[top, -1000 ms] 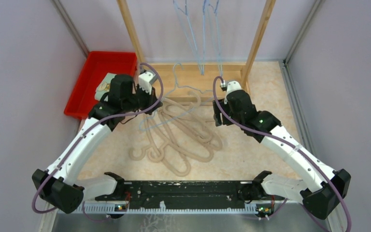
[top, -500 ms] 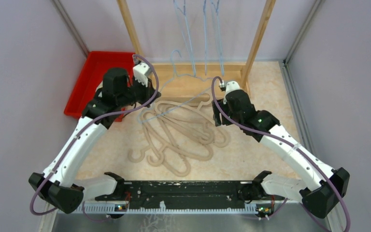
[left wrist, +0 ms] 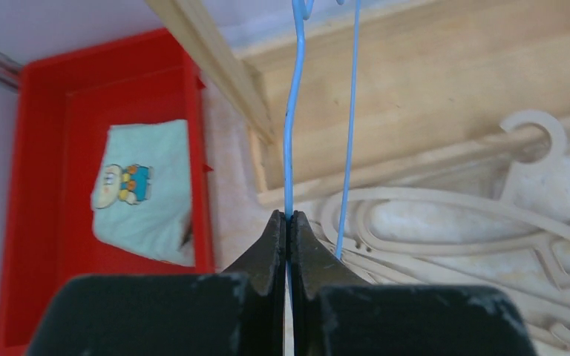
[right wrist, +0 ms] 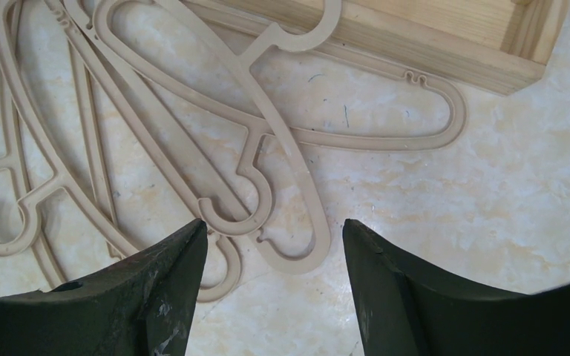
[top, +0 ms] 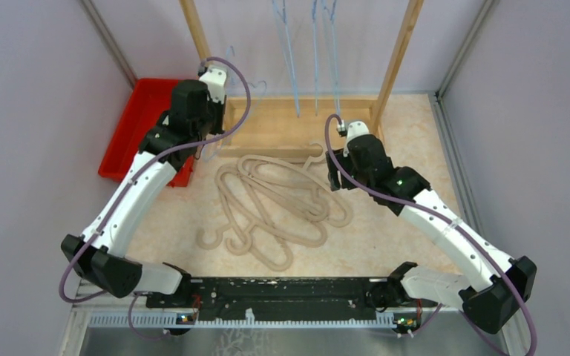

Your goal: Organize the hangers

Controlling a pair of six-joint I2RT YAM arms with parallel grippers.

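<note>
My left gripper [left wrist: 287, 216] is shut on a thin light-blue wire hanger [left wrist: 291, 133] and holds it up off the table. In the top view it [top: 206, 122] is by the wooden rack's left post [top: 193, 37]. Several beige hangers [top: 274, 200] lie tangled on the table in front of the rack's base [top: 289, 126]. More light-blue wire hangers [top: 315, 59] hang from the rack. My right gripper [right wrist: 274, 226] is open and empty well above the right end of the beige pile [right wrist: 267, 133]; in the top view it [top: 335, 174] sits at the pile's right side.
A red tray [top: 137, 141] at the back left holds a folded cloth with a cartoon print [left wrist: 145, 185]. The rack's right post [top: 404, 52] and grey side walls bound the space.
My left arm lifted the light-blue wire hanger off the beige pile and carried it up and back-left toward the rack's left post. The right arm has barely moved.
</note>
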